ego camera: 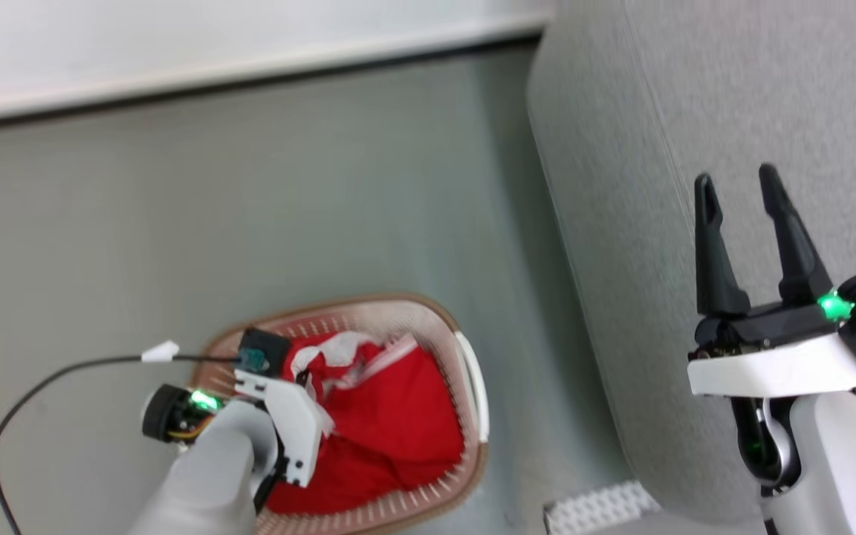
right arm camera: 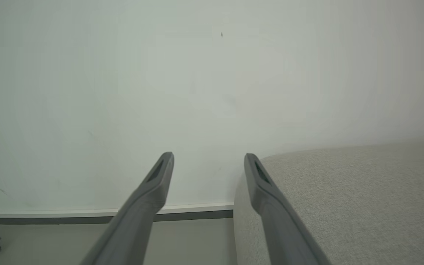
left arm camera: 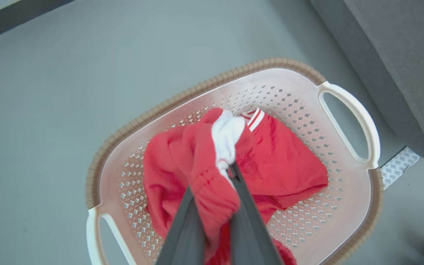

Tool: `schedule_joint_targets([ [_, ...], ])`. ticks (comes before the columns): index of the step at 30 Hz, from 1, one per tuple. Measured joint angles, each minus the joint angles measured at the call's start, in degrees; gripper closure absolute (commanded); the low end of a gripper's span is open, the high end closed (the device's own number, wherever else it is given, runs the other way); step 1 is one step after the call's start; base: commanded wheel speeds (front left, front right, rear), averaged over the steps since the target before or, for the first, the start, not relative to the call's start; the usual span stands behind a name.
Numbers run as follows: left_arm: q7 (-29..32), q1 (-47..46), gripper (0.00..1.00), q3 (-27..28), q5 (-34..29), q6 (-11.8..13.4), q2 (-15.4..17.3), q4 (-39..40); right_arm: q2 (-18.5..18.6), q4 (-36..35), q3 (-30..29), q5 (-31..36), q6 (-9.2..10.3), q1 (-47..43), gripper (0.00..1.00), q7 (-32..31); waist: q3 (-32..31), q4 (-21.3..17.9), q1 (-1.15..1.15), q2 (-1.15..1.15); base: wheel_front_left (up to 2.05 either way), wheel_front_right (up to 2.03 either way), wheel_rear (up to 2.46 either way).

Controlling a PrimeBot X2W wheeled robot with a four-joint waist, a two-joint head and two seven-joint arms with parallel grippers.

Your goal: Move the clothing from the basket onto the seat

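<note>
Note that the left end effector [left arm camera: 230, 168] is clenched on a fold of the clothing [left arm camera: 282, 162], all of which lies in the basket [left arm camera: 197, 89] on the floor [left arm camera: 68, 92], while the right end effector [ego camera: 736, 186] hangs released over the seat [ego camera: 695, 89], so treat the whole transfer as outstanding.

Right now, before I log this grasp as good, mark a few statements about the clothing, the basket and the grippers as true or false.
1. The left gripper is shut on the clothing. True.
2. The clothing lies on the seat. False: it is in the basket.
3. The right gripper is open and holds nothing. True.
4. The basket stands on the seat. False: it stands on the floor beside the seat.
</note>
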State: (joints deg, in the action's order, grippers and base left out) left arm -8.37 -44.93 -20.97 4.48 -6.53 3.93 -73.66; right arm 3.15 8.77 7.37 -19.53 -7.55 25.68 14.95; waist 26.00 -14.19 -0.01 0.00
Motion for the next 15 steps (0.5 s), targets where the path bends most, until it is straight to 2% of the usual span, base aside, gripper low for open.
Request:
schedule_joint_targets([
  [9, -4.9, 3.1, 1.00, -2.6, 2.7, -0.8, -1.1, 2.7, 2.1, 3.3, 0.9, -0.1, 0.00, -3.8, 0.00, 0.0, -9.1, 3.8, -0.01, 0.00, 0.00, 0.00, 0.00],
  [15, -5.9, 5.8, 1.00, -7.9, 7.5, -1.0, -1.1, 10.5, 2.6, 5.5, 1.9, -0.7, 0.00, -6.5, 0.00, 0.0, -14.7, 6.2, -0.01, 0.00, 0.00, 0.00, 0.00],
])
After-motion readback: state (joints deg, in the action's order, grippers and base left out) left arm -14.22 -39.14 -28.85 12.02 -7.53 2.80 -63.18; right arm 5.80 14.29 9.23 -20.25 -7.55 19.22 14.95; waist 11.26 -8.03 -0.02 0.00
